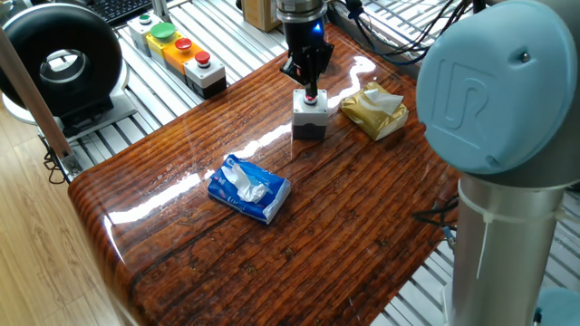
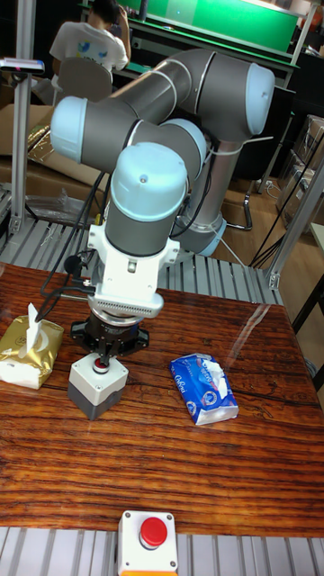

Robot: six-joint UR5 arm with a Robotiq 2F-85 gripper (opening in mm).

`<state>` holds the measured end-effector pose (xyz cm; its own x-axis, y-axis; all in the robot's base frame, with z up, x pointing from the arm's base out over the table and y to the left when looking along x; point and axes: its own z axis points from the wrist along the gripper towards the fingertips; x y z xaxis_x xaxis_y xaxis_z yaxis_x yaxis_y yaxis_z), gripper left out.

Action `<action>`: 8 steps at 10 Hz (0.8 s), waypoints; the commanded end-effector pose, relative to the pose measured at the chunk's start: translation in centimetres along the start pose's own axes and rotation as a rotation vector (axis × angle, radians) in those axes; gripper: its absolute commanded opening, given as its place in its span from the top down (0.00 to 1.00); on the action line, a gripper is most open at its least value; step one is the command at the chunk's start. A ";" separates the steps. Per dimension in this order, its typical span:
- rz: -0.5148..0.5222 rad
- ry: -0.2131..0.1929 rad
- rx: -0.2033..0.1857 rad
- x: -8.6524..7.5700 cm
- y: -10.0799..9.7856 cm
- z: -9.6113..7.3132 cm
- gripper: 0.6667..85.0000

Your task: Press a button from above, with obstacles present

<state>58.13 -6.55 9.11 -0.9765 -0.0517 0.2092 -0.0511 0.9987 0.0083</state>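
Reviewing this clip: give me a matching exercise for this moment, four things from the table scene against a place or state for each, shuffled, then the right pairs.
Things:
1. tool
2. tissue pack
3. gold foil packet
4. button box

Places or states:
A. lies alone in the open middle of the wooden table
B. stands directly under the tool, red button on top
C. crumpled, beside the button box, white tissue showing at its top
D. tip down at the red button

Pairs: 1-D, 2-A, 3-C, 4-B
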 end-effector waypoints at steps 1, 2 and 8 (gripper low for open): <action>-0.009 -0.016 -0.009 -0.4 0.2 0.1 0.99; -0.010 -0.009 -0.002 -0.4 0.0 -0.3 0.99; 0.012 -0.002 0.020 0.1 0.3 -0.3 0.99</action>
<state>58.29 -6.67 9.18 -0.9773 -0.0557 0.2045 -0.0596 0.9981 -0.0127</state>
